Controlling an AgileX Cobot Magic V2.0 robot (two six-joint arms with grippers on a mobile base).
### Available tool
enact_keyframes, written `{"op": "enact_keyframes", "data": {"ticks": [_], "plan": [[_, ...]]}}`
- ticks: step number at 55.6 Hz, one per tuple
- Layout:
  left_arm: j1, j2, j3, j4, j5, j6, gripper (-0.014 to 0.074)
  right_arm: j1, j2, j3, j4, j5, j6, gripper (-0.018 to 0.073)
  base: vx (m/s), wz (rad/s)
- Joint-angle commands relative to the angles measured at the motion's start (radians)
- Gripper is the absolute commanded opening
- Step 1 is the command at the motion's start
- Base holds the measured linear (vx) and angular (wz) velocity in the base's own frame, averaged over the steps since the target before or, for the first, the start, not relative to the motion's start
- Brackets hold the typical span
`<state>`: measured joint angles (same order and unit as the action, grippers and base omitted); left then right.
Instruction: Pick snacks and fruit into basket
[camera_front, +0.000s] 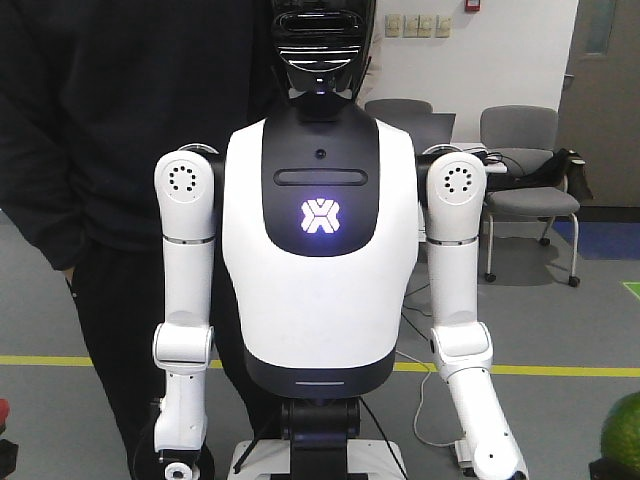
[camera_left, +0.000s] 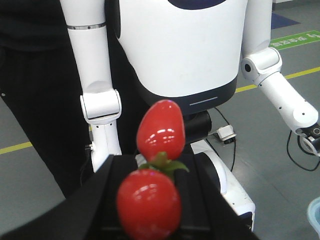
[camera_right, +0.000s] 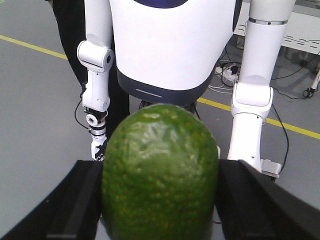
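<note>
Left hand (camera_left: 150, 200): closed on red strawberry-like fruit (camera_left: 150, 202), second one (camera_left: 161, 129) above | Right hand (camera_right: 160, 200): closed on green bumpy fruit (camera_right: 160, 172) | Step: carry level to basket, not in view | Obstacles: white humanoid robot (camera_front: 318, 250), person (camera_front: 90, 150) behind, chairs (camera_front: 525, 195)

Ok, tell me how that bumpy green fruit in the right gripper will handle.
The green fruit looks rounded and glossy, so it may roll once released. It fills the gap between the right gripper fingers, so the hold seems snug. Its pebbled skin probably resists slipping.
</note>
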<state>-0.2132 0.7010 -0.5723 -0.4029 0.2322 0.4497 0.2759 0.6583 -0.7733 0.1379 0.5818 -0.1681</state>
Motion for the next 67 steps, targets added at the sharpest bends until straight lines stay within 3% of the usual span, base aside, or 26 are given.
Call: {"op": "enact_keyframes", "data": {"ticks": [1, 24, 37, 43, 52, 60, 67], "plan": [[0.004, -0.007, -0.03, -0.016, -0.077, -0.006, -0.0006, -0.003, -0.003, -0.028, 0.001, -0.089, -0.007, -0.0009, 0.0, 0.0], [0.004, -0.007, -0.03, -0.016, -0.077, -0.006, -0.0006, -0.003, -0.003, -0.028, 0.006, -0.089, -0.006, -0.0009, 0.0, 0.0], [0.004, -0.007, -0.03, -0.016, -0.077, -0.006, -0.0006, -0.003, 0.002, -0.028, 0.068, -0.157, -0.008, -0.0009, 0.0, 0.0], [0.004, -0.007, -0.03, -0.016, -0.077, -0.006, -0.0006, 0.003, 0.031, -0.028, 0.081, -0.175, -0.061, -0.0009, 0.0, 0.0], [0.004, -0.007, -0.03, -0.016, -0.077, -0.006, -0.0006, 0.104, 0.107, -0.028, 0.143, -0.18, -0.143, -0.0009, 0.0, 0.0], [0.004, -0.007, -0.03, -0.016, -0.077, -0.006, -0.0006, 0.244, 0.199, -0.028, 0.154, -0.194, -0.267, -0.0009, 0.0, 0.0], [0.004, -0.007, -0.03, -0.016, -0.077, -0.006, -0.0006, 0.378, 0.274, -0.028, 0.159, -0.194, -0.289, -0.0009, 0.0, 0.0]]}}
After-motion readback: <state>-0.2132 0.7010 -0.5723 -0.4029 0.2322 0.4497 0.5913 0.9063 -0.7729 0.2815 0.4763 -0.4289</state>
